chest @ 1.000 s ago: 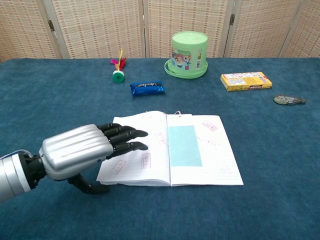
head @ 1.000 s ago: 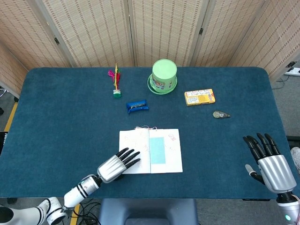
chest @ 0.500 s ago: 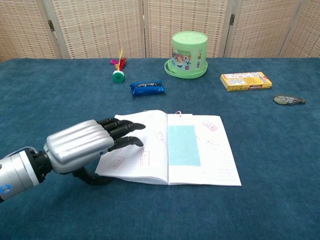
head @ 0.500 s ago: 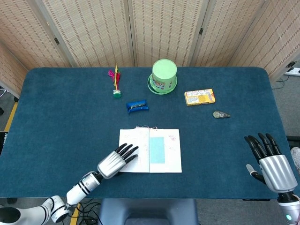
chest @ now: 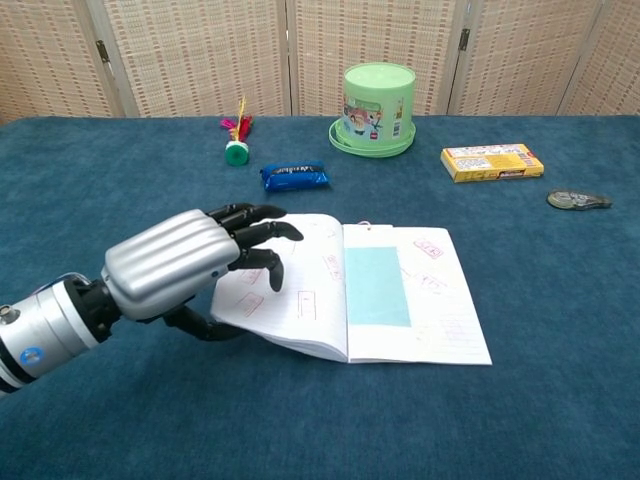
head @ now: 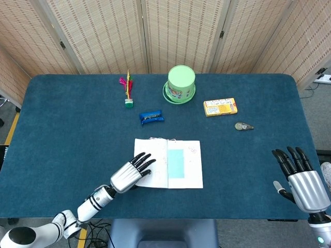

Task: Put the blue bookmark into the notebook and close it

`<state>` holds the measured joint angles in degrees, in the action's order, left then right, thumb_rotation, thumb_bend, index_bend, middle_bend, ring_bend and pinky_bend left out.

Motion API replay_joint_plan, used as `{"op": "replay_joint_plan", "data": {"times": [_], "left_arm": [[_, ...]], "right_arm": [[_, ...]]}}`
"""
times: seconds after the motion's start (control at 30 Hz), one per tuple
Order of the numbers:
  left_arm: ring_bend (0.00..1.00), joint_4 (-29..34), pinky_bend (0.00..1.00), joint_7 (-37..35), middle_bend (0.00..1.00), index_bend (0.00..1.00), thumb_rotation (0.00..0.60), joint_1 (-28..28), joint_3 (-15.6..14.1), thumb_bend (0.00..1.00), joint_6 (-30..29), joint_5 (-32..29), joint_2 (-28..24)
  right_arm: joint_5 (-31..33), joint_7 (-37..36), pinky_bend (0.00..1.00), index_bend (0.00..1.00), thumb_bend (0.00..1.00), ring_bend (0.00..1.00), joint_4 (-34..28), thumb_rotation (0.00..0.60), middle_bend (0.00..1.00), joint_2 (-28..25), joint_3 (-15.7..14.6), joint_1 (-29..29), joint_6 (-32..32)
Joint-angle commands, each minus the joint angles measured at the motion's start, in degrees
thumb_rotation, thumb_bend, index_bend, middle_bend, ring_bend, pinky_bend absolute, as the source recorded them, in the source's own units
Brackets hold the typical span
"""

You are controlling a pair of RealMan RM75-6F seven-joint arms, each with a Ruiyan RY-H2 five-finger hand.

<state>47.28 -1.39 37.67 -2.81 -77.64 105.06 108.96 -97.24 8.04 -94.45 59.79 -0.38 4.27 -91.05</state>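
Now left hand (chest: 190,262) grips the notebook's (chest: 420,320) left side, thumb under, fingers (chest: 262,232) on top, that half lifted off the counter (head: 62,129). Blue bookmark (chest: 377,286) lies flat on the right page. Right hand (head: 300,175) hovers released, fingers apart, well apart from notebook. Green tub (head: 181,82), yellow box (head: 220,107), blue packet (head: 151,117) sit farther back.
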Motion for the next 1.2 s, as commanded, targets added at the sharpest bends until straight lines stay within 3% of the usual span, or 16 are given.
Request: {"op": "replay_joint_plan", "data": {"times": [0.03, 0.33, 0.6, 0.77, 0.97, 1.2], "left_arm": [[0.10, -1.4, 0.15, -1.8, 0.20, 0.48, 0.600, 1.0, 0.2, 0.36, -1.7, 0.7, 0.9], [0.10, -1.3, 0.15, -2.3, 0.22, 0.63, 0.600, 1.6, 0.4, 0.46, -4.4, 0.7, 0.8], [0.10, 0.9, 0.15, -1.5, 0.24, 0.67, 0.600, -0.4, -0.8, 0.46, -7.5, 0.7, -2.5], [0.10, 2.6, 0.15, 0.0, 0.24, 0.68, 0.600, -2.7, -3.2, 0.46, -9.4, 1.6, -6.2], [0.10, 3.4, 0.15, 5.9, 0.24, 0.69, 0.600, -1.3, -5.5, 0.46, -10.4, 6.5, -9.3], [0.10, 8.1, 0.15, 14.1, 0.24, 0.68, 0.600, 3.8, -5.0, 0.46, -9.3, 12.1, -12.3]], "right_arm": [[0.0, -0.2, 0.00, 0.00, 0.20, 0.00, 0.1, 0.600, 0.13, -0.1, 0.1, -0.1, -0.1], [0.0, -1.1, 0.00, 0.00, 0.19, 0.00, 0.6, 0.600, 0.13, -0.2, 0.4, -0.3, -0.2], [-0.6, -1.9, 0.00, 0.00, 0.19, 0.00, 1.2, 0.600, 0.13, 0.3, 0.6, 0.4, 0.7], [-1.3, -1.7, 0.00, 0.00, 0.19, 0.00, 1.1, 0.600, 0.13, 0.6, 0.7, 1.0, 1.3], [-1.9, -1.5, 0.00, 0.00, 0.19, 0.00, 1.0, 0.600, 0.13, 0.7, 0.5, 1.0, 1.2], [-2.2, -1.6, 0.00, 0.00, 0.18, 0.00, 1.1, 0.600, 0.13, 0.7, 0.2, 0.1, 0.0]]}}
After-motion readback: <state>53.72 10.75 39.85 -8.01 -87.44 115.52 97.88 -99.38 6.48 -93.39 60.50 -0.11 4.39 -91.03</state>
